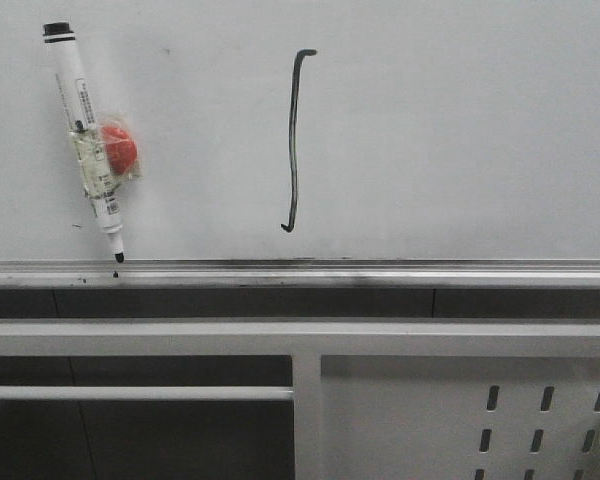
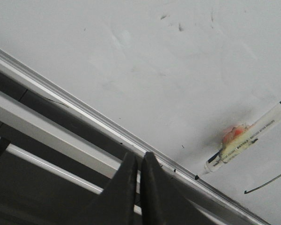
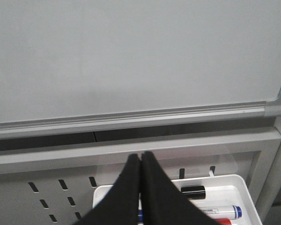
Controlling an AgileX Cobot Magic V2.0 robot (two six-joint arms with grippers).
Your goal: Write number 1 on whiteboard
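The whiteboard [image 1: 460, 130] fills the upper front view, with its silver tray rail [image 1: 380, 270] along the lower edge. The number 1 [image 1: 294, 140] is a thin dark vertical stroke with a hook at the top, near the board's middle. A white marker [image 1: 85, 140] with a red magnet taped on sticks to the board at the left, tip down on the rail. It also shows in the left wrist view [image 2: 243, 143]. My left gripper [image 2: 139, 157] is shut and empty, below the rail. My right gripper [image 3: 141, 157] is shut and empty, below the board's right part [image 3: 131, 56].
A white perforated frame panel [image 1: 460, 410] stands below the board at the right. A white tray [image 3: 225, 187] hanging on it holds a blue-capped marker [image 3: 220, 212] and a black cap [image 3: 193, 191]. Small dark specks lie on the rail near the marker tip.
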